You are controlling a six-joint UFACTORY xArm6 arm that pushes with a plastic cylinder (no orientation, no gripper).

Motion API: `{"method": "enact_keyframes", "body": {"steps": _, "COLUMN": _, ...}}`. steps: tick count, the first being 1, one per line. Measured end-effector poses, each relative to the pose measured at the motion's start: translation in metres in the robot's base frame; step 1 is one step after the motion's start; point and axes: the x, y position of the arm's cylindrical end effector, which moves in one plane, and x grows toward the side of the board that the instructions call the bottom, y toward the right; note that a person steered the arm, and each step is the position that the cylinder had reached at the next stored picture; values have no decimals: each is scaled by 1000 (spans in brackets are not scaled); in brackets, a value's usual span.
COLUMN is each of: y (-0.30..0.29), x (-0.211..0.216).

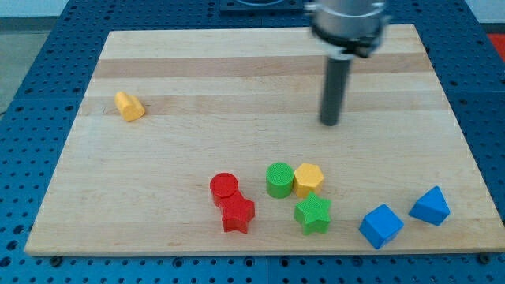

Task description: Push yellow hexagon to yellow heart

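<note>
The wooden board (260,71) carries every block; no box, tray or bowl sits on it, so nothing lies inside anything. The arm ends in a bare rod with no jaws, so there is no open or closed state to tell.

The yellow hexagon (308,179) stands low on the board, a little to the view's right of centre. It is a short six-sided prism, flat face up, with a brighter top and darker orange-yellow sides. It touches the green cylinder (279,179) on its left, and the green star (313,214) lies just below it. The yellow heart (129,105) sits well apart, near the board's left edge in the upper half, alone on bare wood.

My tip (329,122) rests above the hexagon in the view, slightly to its right, near but clear of it.

The red cylinder (224,188) and red star (237,214) touch each other left of the green pair. A blue cube (381,226) and a blue triangular block (430,206) lie near the lower right corner
</note>
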Motion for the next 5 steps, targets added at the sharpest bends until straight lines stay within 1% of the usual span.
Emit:
{"method": "enact_keyframes", "body": {"steps": 1, "y": 78, "x": -4}}
{"method": "enact_keyframes", "body": {"steps": 2, "y": 136, "x": 43}}
{"method": "enact_keyframes", "body": {"steps": 3, "y": 94, "x": 102}}
{"method": "enact_keyframes", "body": {"steps": 4, "y": -11, "x": 123}}
{"method": "enact_keyframes", "body": {"steps": 5, "y": -11, "x": 139}}
